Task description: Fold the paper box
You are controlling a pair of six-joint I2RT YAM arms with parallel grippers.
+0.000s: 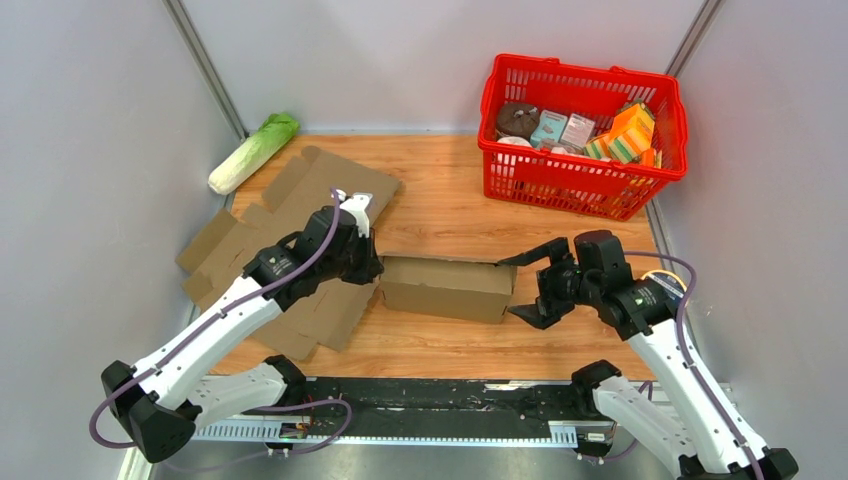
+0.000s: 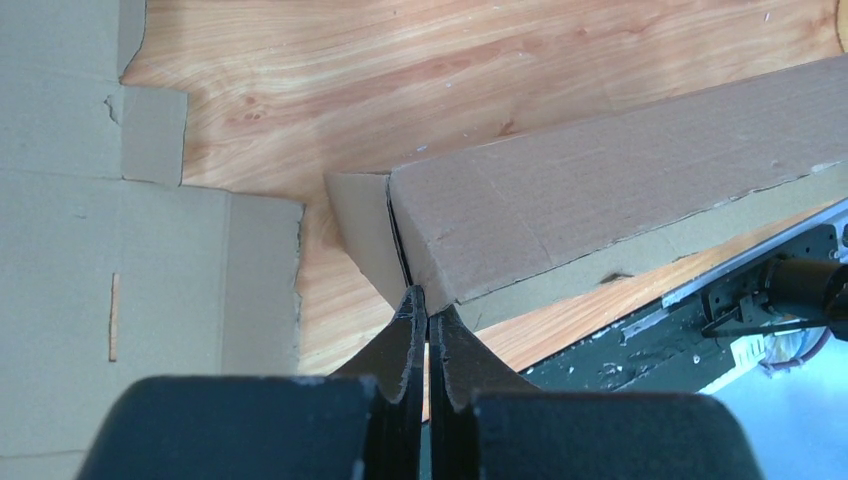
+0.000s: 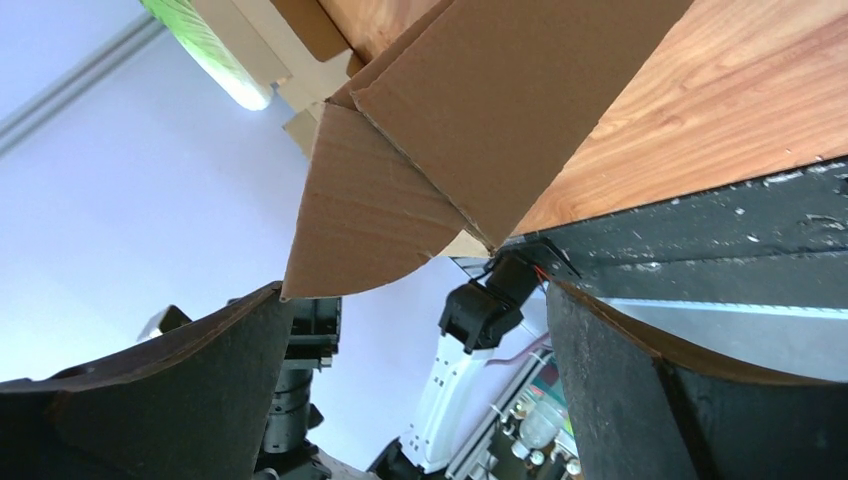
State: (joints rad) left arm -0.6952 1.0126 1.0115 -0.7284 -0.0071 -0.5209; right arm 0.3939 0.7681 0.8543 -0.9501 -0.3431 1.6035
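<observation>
Robot lab cell: plain grey partition walls [image 1: 90, 130], wooden tabletop [image 1: 450, 200].

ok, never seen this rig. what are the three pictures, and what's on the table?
Two robot arms sit at the near edge of a wooden table. The wide picture looks down from above and behind them; the other two come from a camera on each wrist.

In the middle lies a half-folded cardboard box. The left gripper is at the box's left end, fingers closed together; whether they pinch its edge is hard to tell. The right gripper is open around the right end flap, gripping nothing.

Also there: flat cardboard sheets under the left arm, a cabbage at the back left, and a red basket of groceries at the back right.
</observation>
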